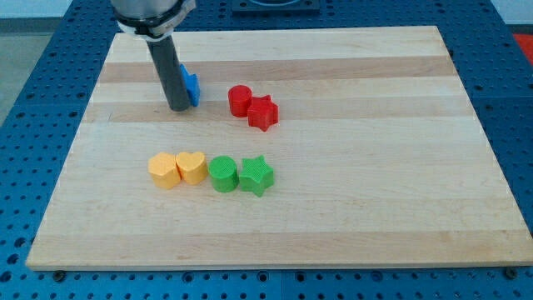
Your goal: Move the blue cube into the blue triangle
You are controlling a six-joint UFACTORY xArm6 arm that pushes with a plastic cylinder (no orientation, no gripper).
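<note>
**Tip at the blue block, finish unconfirmed**

Camera view: my tip (pixel 178 107) stands on the wooden board (pixel 350 208) in its upper left part, right against the view's left side of a blue block (pixel 191 86). The rod hides most of that block; only a blue sliver shows to the rod's right, so I cannot tell whether it is the cube, the triangle, or both pressed together. No second blue piece is visible anywhere else on the board.

There is no claw on this arm, only the rod, so nothing is grasped or released; the tip merely touches.

To the view's right, apart from the blue piece, sit a red cylinder (pixel 240 100) and a red star (pixel 263 112), touching each other. Lower down runs a row: a yellow block (pixel 163 170), a yellow heart (pixel 191 167), a green cylinder (pixel 222 174) and a green star (pixel 256 176).

My judgement: the push is either nearly finished or just done, since the blue lies in one spot. Confirming contact between cube and triangle needs the rod out of the way.
</note>
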